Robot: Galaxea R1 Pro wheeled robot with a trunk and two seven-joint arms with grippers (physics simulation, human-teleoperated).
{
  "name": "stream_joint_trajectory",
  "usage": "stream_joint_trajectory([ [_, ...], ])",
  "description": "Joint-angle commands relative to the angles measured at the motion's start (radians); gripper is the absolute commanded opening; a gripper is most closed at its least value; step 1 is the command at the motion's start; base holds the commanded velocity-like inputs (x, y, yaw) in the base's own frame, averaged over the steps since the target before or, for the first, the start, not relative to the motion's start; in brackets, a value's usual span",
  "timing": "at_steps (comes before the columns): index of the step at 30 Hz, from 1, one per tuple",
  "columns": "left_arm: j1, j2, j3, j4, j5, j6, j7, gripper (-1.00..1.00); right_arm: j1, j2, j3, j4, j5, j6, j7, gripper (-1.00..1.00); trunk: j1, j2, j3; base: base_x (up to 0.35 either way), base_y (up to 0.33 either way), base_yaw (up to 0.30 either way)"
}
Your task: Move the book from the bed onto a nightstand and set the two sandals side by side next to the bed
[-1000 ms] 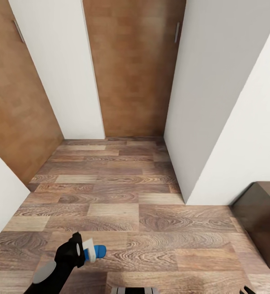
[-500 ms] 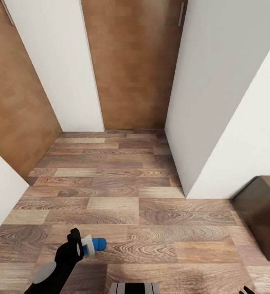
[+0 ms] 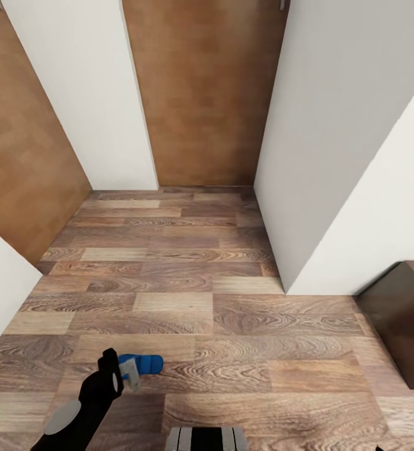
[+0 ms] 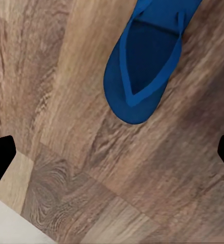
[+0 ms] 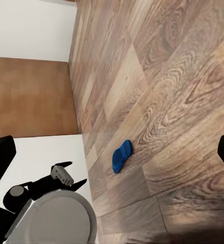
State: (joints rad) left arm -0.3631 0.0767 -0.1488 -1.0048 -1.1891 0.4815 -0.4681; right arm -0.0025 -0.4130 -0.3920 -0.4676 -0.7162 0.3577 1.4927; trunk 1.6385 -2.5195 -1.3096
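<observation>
One bright blue flip-flop sandal lies flat on the wood-plank floor, just ahead of my black left gripper, whose fingers stand wide apart above it without touching; my left wrist camera looks straight down on the sandal with bare floor between the finger tips. Of my right gripper I see just two dark tips at the frame edges, spread wide with nothing between them. Off to the right stands a dark brown glossy cabinet against the white wall.
</observation>
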Motion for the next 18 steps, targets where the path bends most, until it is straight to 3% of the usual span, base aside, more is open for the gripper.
stream_joint_trajectory([
  [1,0.0,0.002,-0.003,-0.003,-0.008,0.003,-0.007,1.0,0.0,0.0,-0.001,0.002,-0.002,0.01,0.003,1.0,0.0,-0.001,-0.005,0.0,0.0,0.0],
  [18,0.0,0.003,0.0,-0.04,-0.007,0.003,-0.007,1.0,0.0,0.0,-0.001,0.004,-0.002,0.01,0.003,1.0,0.008,-0.005,-0.07,0.0,0.0,0.0],
])
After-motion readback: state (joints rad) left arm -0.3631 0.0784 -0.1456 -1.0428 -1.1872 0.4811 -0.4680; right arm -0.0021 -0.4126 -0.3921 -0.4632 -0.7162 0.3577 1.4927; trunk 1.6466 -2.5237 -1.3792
